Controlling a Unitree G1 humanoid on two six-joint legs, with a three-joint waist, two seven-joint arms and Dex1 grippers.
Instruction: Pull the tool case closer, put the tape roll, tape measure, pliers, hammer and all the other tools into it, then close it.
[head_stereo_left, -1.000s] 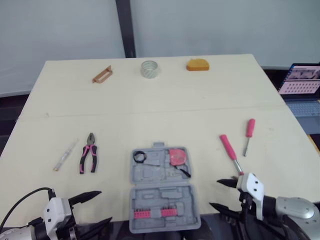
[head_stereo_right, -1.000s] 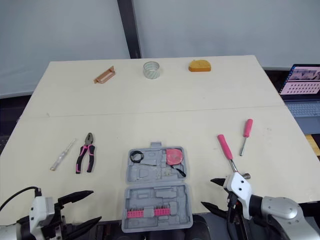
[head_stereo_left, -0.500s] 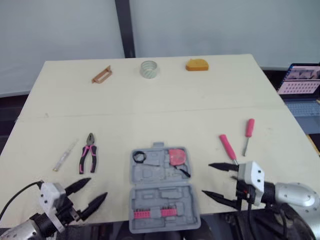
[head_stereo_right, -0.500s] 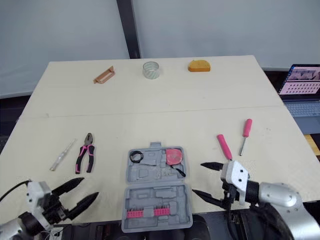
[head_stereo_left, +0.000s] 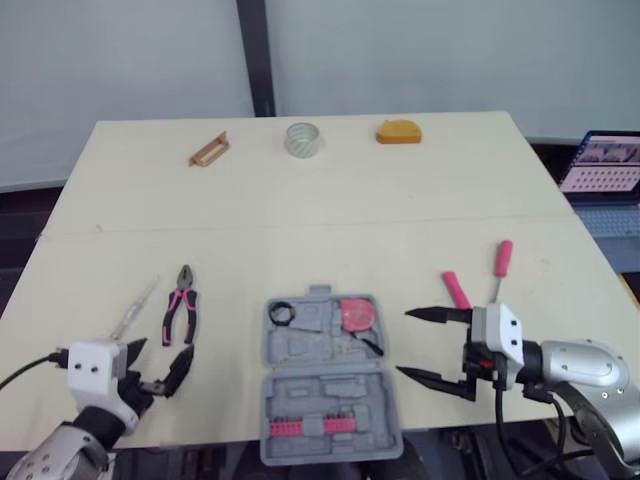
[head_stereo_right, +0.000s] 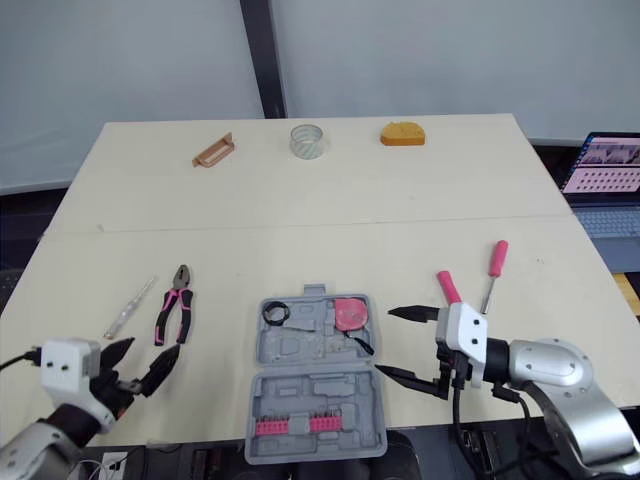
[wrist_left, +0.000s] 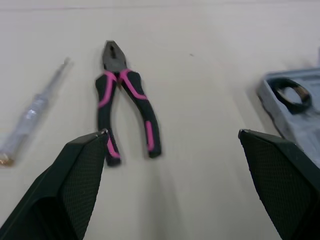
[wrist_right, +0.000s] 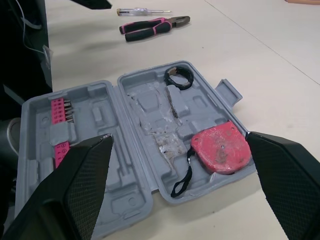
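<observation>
The grey tool case (head_stereo_left: 300, 385) lies open at the table's front middle. Its far half holds a pink tape measure (head_stereo_left: 353, 313) and a small black roll (head_stereo_left: 281, 314); a pink bit strip (head_stereo_left: 325, 428) sits in the near half. Pink-handled pliers (head_stereo_left: 181, 317) and a clear tester screwdriver (head_stereo_left: 133, 310) lie left of the case. A pink-handled hammer and a pink screwdriver (head_stereo_left: 455, 290) (head_stereo_left: 500, 262) lie to its right. My left gripper (head_stereo_left: 160, 360) is open just short of the pliers (wrist_left: 125, 105). My right gripper (head_stereo_left: 405, 343) is open beside the case's right edge, facing the tape measure (wrist_right: 221, 153).
A clear tape roll (head_stereo_left: 301, 139), an orange block (head_stereo_left: 398, 131) and a brown handle-shaped piece (head_stereo_left: 208, 149) sit along the table's far edge. A laptop (head_stereo_left: 605, 165) stands off the table to the right. The table's front edge runs under both arms.
Both grippers came up over the table's front edge. The left one moved forward toward the pliers, and the right one moved left toward the case. Both stayed open.
</observation>
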